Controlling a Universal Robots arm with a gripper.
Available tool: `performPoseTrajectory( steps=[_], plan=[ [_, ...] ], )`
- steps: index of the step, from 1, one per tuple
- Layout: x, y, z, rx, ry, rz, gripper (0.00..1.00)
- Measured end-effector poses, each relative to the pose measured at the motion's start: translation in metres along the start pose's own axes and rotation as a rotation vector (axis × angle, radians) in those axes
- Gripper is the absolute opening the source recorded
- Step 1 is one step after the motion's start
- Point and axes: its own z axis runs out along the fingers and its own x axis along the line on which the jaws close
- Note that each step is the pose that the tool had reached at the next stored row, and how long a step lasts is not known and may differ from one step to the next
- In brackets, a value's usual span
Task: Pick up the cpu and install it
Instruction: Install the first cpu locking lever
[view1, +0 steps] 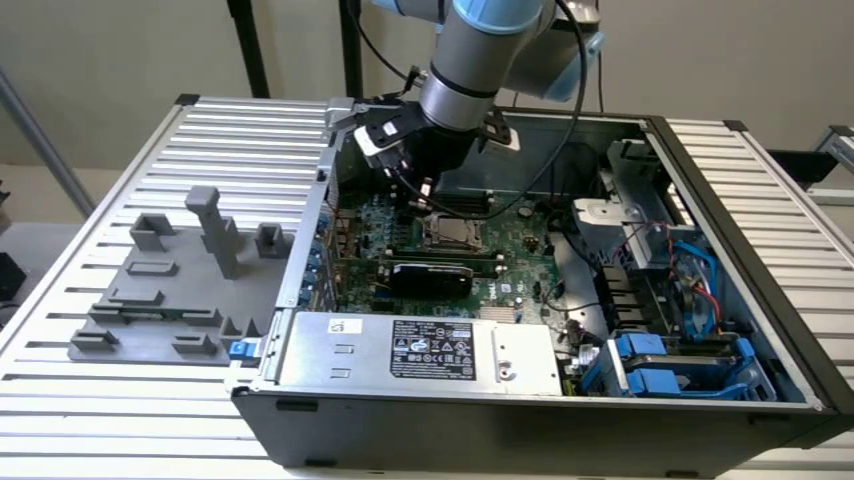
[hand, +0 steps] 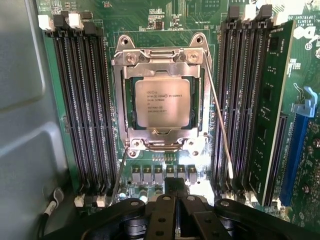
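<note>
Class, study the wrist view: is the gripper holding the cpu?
No: the cpu lies flat inside the socket frame on the motherboard, apart from the gripper, which is shut on nothing.

"Where's the arm at the moment?"

"It slants down from above the far wall of the computer case. You can see the silver tube and the blue joint, and the wrist leans in over the open top."

"And the gripper?"

"It's black and points down inside the case, close to that far wall and above the case floor. Its fingers are pressed together, with nothing between them."
</note>
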Motion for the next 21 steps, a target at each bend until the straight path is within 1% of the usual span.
performPoseTrajectory(
  steps=[5, 12, 18, 21],
  plan=[
    [0.0000, -0.0026, -0.0051, -0.0003, 0.0138, 0.034, 0.11],
    [0.0001, -0.0043, -0.0104, -0.0015, 0.0325, 0.101, 0.11],
    [0.0001, -0.0044, -0.0109, -0.0030, 0.0536, 0.181, 0.11],
    [0.0001, -0.0044, -0.0109, -0.0040, 0.0655, 0.227, 0.11]
  ],
)
